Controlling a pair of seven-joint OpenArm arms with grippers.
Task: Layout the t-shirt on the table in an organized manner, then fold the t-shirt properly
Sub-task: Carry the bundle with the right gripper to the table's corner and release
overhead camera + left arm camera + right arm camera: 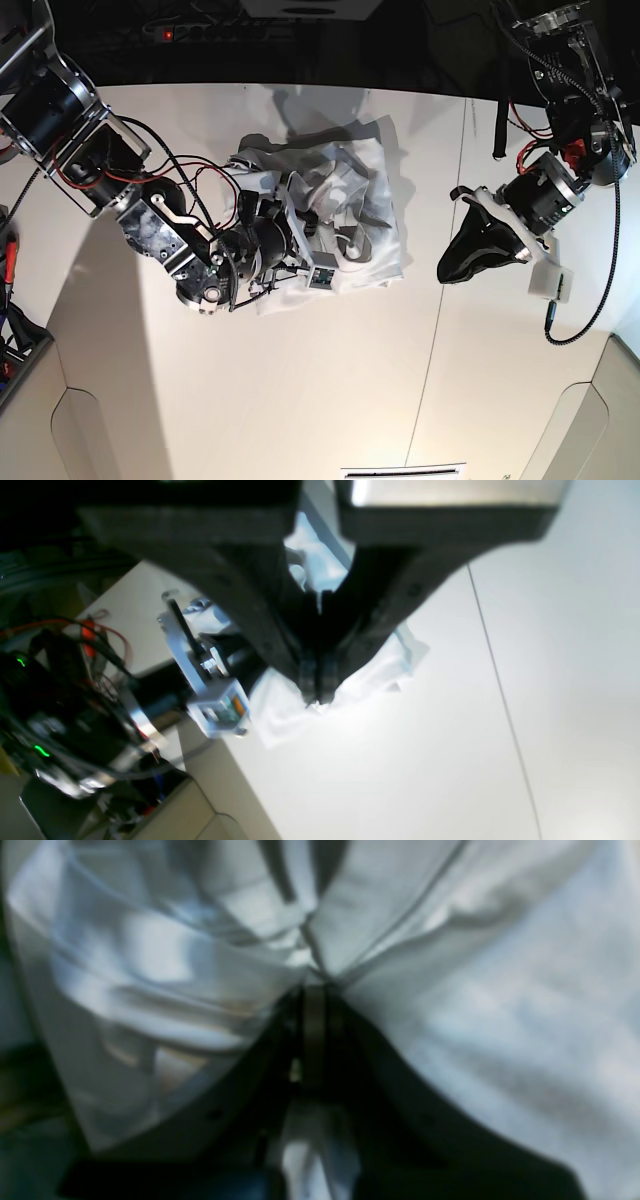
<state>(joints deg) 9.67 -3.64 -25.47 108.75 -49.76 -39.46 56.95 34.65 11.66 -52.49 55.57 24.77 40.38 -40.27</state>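
so, from where i stand:
shirt: the crumpled white thin-fabric t-shirt (345,205) lies bunched in a heap on the far middle of the table, left of the seam in the base view; folds and creases everywhere, not spread flat.
table: the wide matte off-white table (330,400) carries one thin dark seam line (440,300) from far edge to near edge, with rounded cut-outs at both near corners.
right arm: it reaches in from the base view's left, its wrist down in the heap; the right gripper (314,982) has its black jaws pressed together on a pinch of the shirt, cloth gathering into tight pleats at the tips and fanning out to both sides. the wrist picture is blurred, but the cloth fills nearly all of it.
left arm: it hangs on the base view's right, beyond the seam and well apart from the shirt; the left gripper (316,696) is clenched, black jaws meeting, nothing between them. in its own view the tips line up over the shirt's edge, yet the base view shows them clear of it.
clutter: red and black cables (190,190) loop along the right arm.
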